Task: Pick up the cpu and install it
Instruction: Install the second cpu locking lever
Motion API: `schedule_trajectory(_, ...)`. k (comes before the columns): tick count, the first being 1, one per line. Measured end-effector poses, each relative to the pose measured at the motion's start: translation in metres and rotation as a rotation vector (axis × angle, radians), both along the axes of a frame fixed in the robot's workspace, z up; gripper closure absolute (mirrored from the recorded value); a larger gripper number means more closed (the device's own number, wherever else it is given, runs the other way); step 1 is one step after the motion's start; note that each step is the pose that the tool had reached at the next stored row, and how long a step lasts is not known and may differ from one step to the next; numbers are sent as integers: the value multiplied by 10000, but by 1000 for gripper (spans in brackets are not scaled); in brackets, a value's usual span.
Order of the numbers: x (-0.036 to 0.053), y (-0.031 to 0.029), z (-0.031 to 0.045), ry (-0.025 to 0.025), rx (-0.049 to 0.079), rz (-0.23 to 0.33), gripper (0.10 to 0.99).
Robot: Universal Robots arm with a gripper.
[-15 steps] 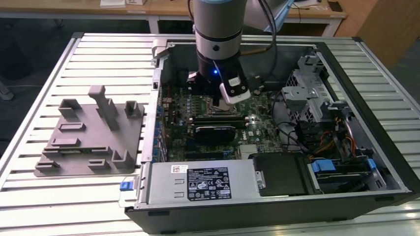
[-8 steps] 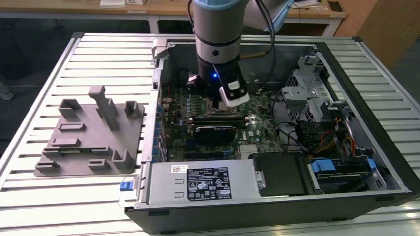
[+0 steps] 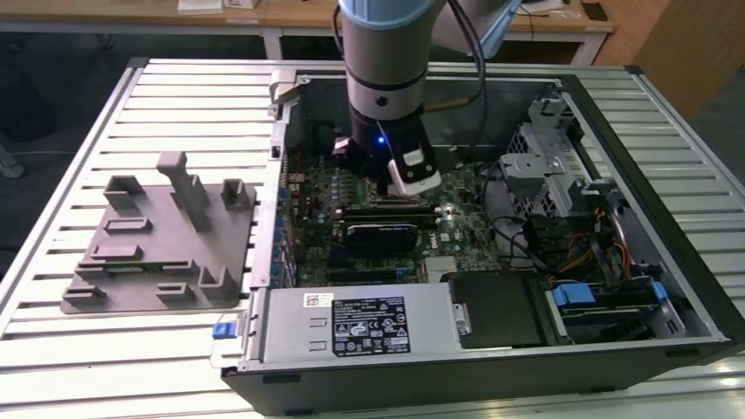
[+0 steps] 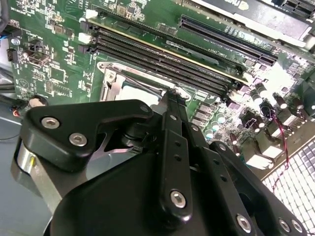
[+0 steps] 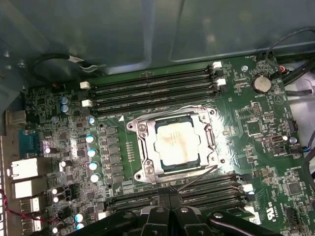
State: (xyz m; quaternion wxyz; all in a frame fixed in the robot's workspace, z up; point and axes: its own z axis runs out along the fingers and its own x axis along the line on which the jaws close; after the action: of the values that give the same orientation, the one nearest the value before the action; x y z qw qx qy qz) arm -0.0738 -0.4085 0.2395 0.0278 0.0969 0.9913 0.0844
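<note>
- We see a table (image 3: 93, 349) topped with pale metal slats running across it, the landmark for everything else.
- Beyond the table's far edge stands a light wooden desk (image 3: 291, 13) on white legs, with small white items lying on its top.
- Off the table's far corner, at the exterior view's right, a brown wooden panel (image 3: 686, 44) rises.
- Around the table the floor (image 3: 47, 96) is dark grey.
- Even light falls across the slats, with soft shadows.

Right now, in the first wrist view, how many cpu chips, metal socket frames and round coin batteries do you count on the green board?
cpu: 1
socket frame: 1
coin battery: 1
Total: 3
</note>
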Motion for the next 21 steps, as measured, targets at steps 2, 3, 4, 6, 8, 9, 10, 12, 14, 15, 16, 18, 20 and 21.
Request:
schedule_trajectory(2,0,0,-15,0,0,0,980)
schedule_trajectory(3,-1,0,-24,0,0,0,980)
schedule_trajectory(4,-2,0,-33,0,0,0,980)
schedule_trajectory(6,-4,0,-50,0,0,0,980)
schedule_trajectory(8,-5,0,-66,0,2,0,980)
schedule_trajectory(9,-6,0,-73,0,1,0,980)
schedule_trajectory(10,-8,0,-80,0,1,-1,980)
schedule_trajectory(12,-16,0,-94,0,0,-2,980)
schedule_trajectory(14,-29,0,-109,0,1,0,980)
schedule_trajectory(15,-37,0,-117,0,3,0,980)
schedule_trajectory(16,-43,0,-125,1,5,-1,980)
schedule_trajectory(18,-55,0,-141,1,18,0,980)
schedule_trajectory(20,-67,0,-155,0,61,-1,980)
schedule_trajectory(21,-72,-1,-161,0,89,-1,980)
